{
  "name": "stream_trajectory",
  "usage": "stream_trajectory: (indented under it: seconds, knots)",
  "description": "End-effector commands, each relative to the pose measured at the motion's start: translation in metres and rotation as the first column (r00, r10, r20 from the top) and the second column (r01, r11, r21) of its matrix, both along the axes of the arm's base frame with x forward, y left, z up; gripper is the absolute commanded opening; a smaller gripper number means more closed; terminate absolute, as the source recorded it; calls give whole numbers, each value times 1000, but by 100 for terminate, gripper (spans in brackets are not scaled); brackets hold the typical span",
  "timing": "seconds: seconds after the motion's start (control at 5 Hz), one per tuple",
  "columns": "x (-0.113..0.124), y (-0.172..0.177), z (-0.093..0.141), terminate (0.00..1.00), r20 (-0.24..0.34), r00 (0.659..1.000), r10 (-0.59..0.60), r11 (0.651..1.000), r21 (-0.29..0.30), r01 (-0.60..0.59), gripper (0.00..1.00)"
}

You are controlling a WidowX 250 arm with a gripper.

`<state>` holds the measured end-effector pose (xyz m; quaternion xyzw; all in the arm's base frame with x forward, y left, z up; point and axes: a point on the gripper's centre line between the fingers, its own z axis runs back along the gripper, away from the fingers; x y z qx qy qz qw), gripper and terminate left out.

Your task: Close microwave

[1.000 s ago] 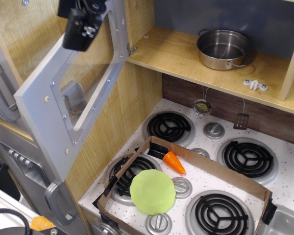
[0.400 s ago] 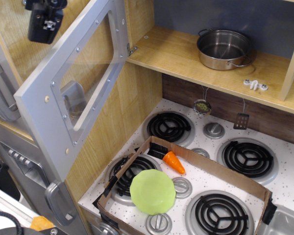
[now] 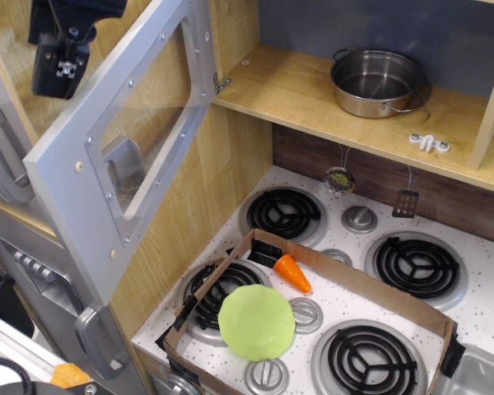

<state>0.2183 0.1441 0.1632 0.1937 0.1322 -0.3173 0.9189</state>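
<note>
Cardboard tray (image 3: 412, 306), nearest item on the stove top: holds a green plate (image 3: 256, 322) and an orange carrot (image 3: 293, 272); neither has shifted over the last second.

Microwave door (image 3: 107, 185), grey with clear window: wide open, swung out to the left of the cubby, hinge at its upper right; I log its position as identical across the last second, so no closing progress yet.

Gripper (image 3: 54, 51), upper left, behind the door's outer face: a second ago it sat over the door's top edge; it has since travelled left and clear of the panel, now apart from it. Jaw opening: I cannot tell, body too dark.

My reading: repositioning to the outer side for a push toward the cubby.

Steel pot (image 3: 376, 82), far shelf inside the cubby (image 3: 296, 99): unmoved.
</note>
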Motion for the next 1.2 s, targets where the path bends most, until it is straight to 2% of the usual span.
stream_trajectory:
  seconds: [0.0,0.2,0.6,0.8,1.0]
  knots:
    - [8,-5,-10,0,134,990,33,990,-139,-15,100]
    - [18,-13,-11,0,229,971,69,977,-213,-19,100]
    - [44,-42,-9,0,402,905,135,930,-368,25,100]
    - [54,-58,-20,0,448,880,159,899,-435,59,100]
    - [68,-69,-31,0,457,873,169,880,-470,75,100]
